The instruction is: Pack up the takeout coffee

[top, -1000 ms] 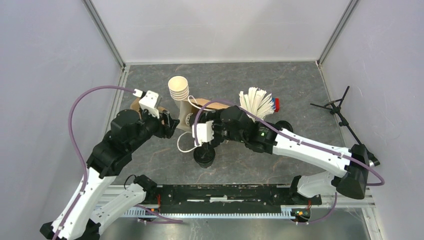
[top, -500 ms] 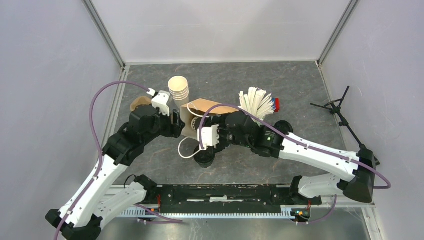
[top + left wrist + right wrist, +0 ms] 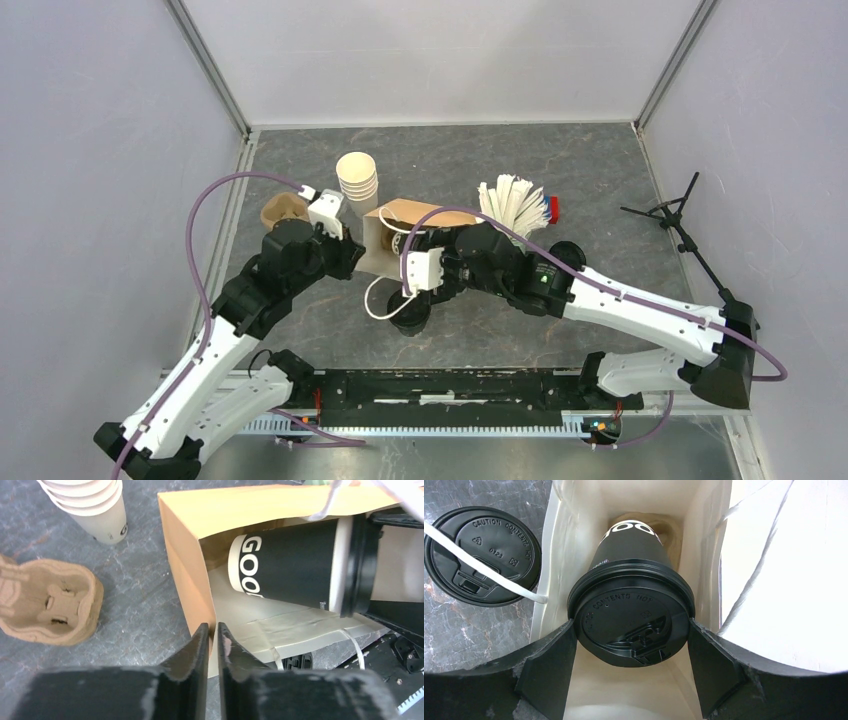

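Top: bag [image 3: 405, 212] laid sideways on table [image 3: 590, 170], mouth toward arms for loading; second cup [image 3: 410, 318] standing just outside. Left wrist: pinching bag's edge with closed left jaws, to hold mouth open. Right wrist: gripping cup [image 3: 634, 545] by its lid [image 3: 631, 625] between right jaws, inside bag, probably to push deeper.
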### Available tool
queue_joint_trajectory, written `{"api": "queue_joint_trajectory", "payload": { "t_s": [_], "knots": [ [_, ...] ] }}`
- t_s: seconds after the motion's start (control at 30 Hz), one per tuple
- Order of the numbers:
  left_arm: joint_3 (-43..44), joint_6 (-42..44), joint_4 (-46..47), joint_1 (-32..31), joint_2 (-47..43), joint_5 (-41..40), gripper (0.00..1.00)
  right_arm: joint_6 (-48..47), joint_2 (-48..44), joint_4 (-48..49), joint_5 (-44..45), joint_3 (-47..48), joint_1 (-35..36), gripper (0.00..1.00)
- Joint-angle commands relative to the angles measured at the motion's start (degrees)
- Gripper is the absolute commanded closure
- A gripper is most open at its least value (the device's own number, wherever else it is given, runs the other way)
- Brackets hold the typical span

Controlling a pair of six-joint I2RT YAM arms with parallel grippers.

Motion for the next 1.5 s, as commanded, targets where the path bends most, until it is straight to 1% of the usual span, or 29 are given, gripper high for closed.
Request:
{"api": "queue_joint_trajectory", "payload": {
  "t_s": [0.0,0.03,0.17,0.27,0.37,0.4,0.43,0.47,0.6,0.67,0.7,0.77,0.9,1.0,1.2,1.37,1.4,1.47],
  "knots": [
    [-0.9,-0.1,4.5,0.3,-1.4,4.5,0.9,1.4,-1.9,-0.4,1.0,0.0,0.3,0.22],
    [-1.0,-0.1,4.7,0.3,-1.4,5.7,0.97,1.3,-1.8,-0.6,1.2,0.3,0.4,0.22],
    [-2.5,-0.8,5.9,0.3,-2.5,7.8,0.98,1.4,0.1,-1.6,3.1,3.7,0.9,0.22],
    [-3.8,-1.3,6.6,0.3,-3.9,7.6,0.98,1.2,3.1,-3.4,5.2,7.7,1.4,0.23],
    [-4.1,-1.6,6.3,0.3,-4.5,6.5,0.97,0.6,4.4,-3.4,5.3,9.2,1.6,0.23],
    [-4.1,-1.9,6.2,0.3,-4.6,5.9,0.89,0.6,4.3,-3.0,5.1,9.1,1.6,0.23],
    [-4.0,-2.2,6.1,0.3,-4.6,5.0,0.75,0.5,4.3,-2.7,5.2,8.8,1.6,0.23],
    [-3.9,-2.5,6.1,0.3,-4.6,4.4,0.67,0.4,4.3,-2.6,5.1,8.7,1.6,0.23],
    [-3.9,-3.0,6.2,0.3,-3.6,1.8,0.5,0.4,4.2,-2.6,5.2,8.5,1.7,0.23],
    [-3.8,-2.6,6.9,0.3,-2.7,1.4,0.44,0.4,4.2,-2.6,5.3,8.6,1.6,0.23],
    [-3.7,-2.4,7.4,0.3,-2.3,1.4,0.43,0.4,4.2,-2.5,5.2,8.6,1.6,0.23],
    [-3.4,-2.1,7.7,0.3,-1.4,-1.5,0.42,0.4,4.3,-2.4,5.2,8.6,1.7,0.23],
    [-2.9,-0.8,8.9,0.3,0.2,-1.6,0.42,0.2,4.4,-2.4,5.2,8.7,1.7,0.23],
    [-3.2,-0.2,9.9,0.3,0.7,-0.5,0.45,0.0,4.6,-2.5,5.3,8.8,1.6,0.23],
    [-4.3,-0.1,11.6,0.3,-0.4,2.7,0.76,0.4,5.4,-2.0,4.7,9.2,1.7,0.23],
    [-5.5,-0.1,12.3,0.3,-1.3,4.1,0.96,0.8,6.5,1.1,5.4,8.6,1.9,0.24],
    [-5.5,-0.1,12.3,0.3,-1.3,4.4,0.97,0.6,6.7,2.0,5.6,8.5,2.0,0.24],
    [-5.5,-0.1,12.4,0.3,-1.3,4.9,0.98,0.1,7.4,3.3,6.3,8.5,2.1,0.24]
  ]
}}
